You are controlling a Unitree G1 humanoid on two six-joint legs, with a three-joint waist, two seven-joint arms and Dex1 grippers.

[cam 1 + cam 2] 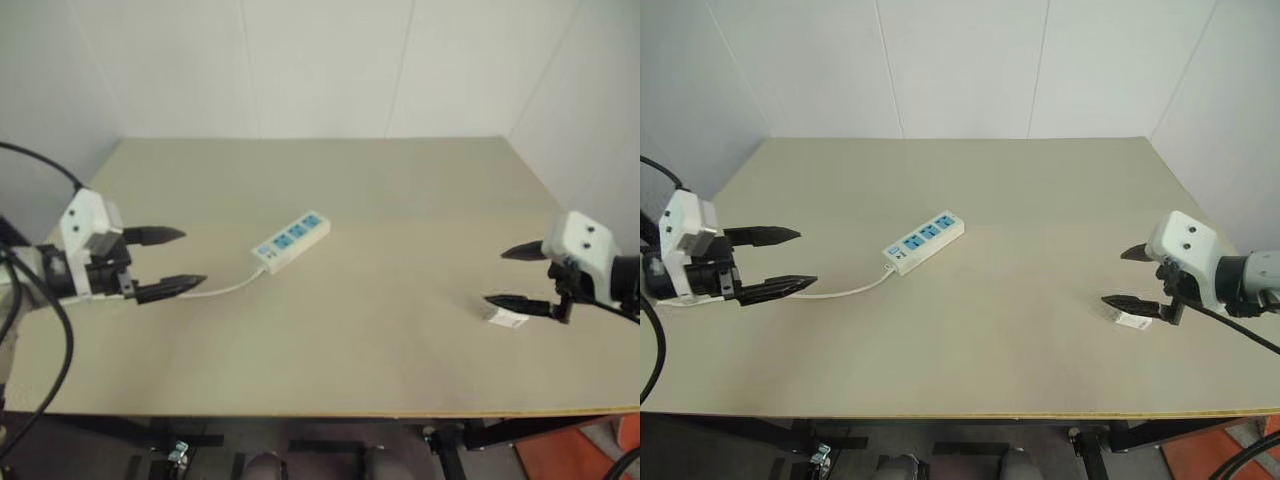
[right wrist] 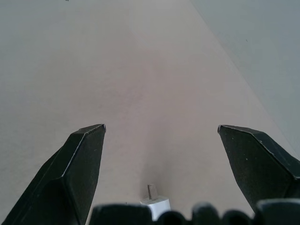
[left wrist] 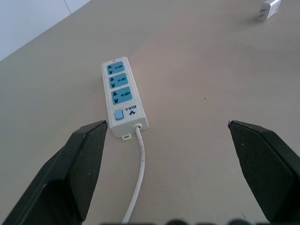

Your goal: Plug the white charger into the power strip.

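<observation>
The power strip (image 1: pixel 292 240) lies near the middle of the beige table, a white bar with three blue sockets and a thin white cord (image 1: pixel 226 289) running toward my left side. My left gripper (image 1: pixel 177 260) hovers open to the left of it, fingers pointing at the strip (image 3: pixel 122 97). The white charger (image 1: pixel 507 318) lies on the table at the right, its prongs (image 2: pixel 152 191) visible in the right wrist view. My right gripper (image 1: pixel 505 276) hangs open well above the charger, with nothing between its fingers.
The table (image 1: pixel 400 200) is a plain beige board with white walls behind it and to both sides. Its front edge (image 1: pixel 320 412) runs nearer to me than both grippers. A wide bare stretch lies between the strip and the charger.
</observation>
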